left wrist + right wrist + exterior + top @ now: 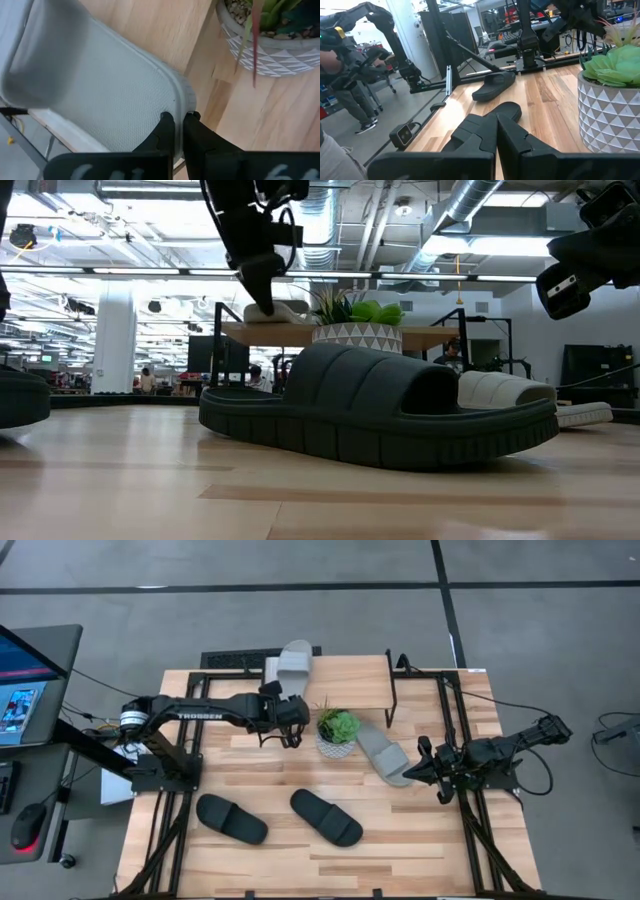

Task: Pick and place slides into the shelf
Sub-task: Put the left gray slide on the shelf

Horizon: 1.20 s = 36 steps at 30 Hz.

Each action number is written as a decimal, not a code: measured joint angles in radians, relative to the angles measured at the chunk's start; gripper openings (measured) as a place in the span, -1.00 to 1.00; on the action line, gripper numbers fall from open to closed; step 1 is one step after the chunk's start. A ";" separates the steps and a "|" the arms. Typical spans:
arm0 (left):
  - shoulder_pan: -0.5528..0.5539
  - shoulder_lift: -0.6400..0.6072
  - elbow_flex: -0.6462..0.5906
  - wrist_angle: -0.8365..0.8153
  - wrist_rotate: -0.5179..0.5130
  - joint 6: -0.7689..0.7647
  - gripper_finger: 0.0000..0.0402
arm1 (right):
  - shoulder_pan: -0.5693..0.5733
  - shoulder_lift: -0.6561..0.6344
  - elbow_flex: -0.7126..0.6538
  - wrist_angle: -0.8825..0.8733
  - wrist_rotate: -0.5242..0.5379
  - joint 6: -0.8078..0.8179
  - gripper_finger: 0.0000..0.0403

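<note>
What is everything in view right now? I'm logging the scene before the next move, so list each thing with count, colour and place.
Light grey slides: two; one on the shelf with its heel edge pinched by the left gripper, one on the table between the plant and the right gripper.
Black slides: two, side by side on the table's near part.
Shelf: one, light wood top, black legs, at the table's far edge.
Potted plant: one, green in a white patterned pot, mid-table.
Table: one, light wood.
Person: one, standing left of the table in the right wrist view.
Left gripper: shut on the shelf's grey slide.
Right gripper: shut, empty, beside the other grey slide.
</note>
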 joint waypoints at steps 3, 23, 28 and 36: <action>-0.011 -0.012 -0.001 -0.018 -0.021 -0.027 -1.00 | 0.000 0.000 0.000 0.000 0.000 0.000 -1.00; -0.019 -0.038 -0.001 -0.053 0.015 -0.094 -0.79 | 0.000 0.000 0.000 0.000 0.000 0.000 -1.00; -0.013 -0.038 -0.001 -0.052 0.032 -0.096 -0.64 | 0.000 0.000 0.000 0.000 0.000 0.000 -1.00; -0.014 -0.038 -0.001 -0.057 0.029 -0.095 -0.27 | 0.000 0.000 0.000 0.000 0.000 0.000 -1.00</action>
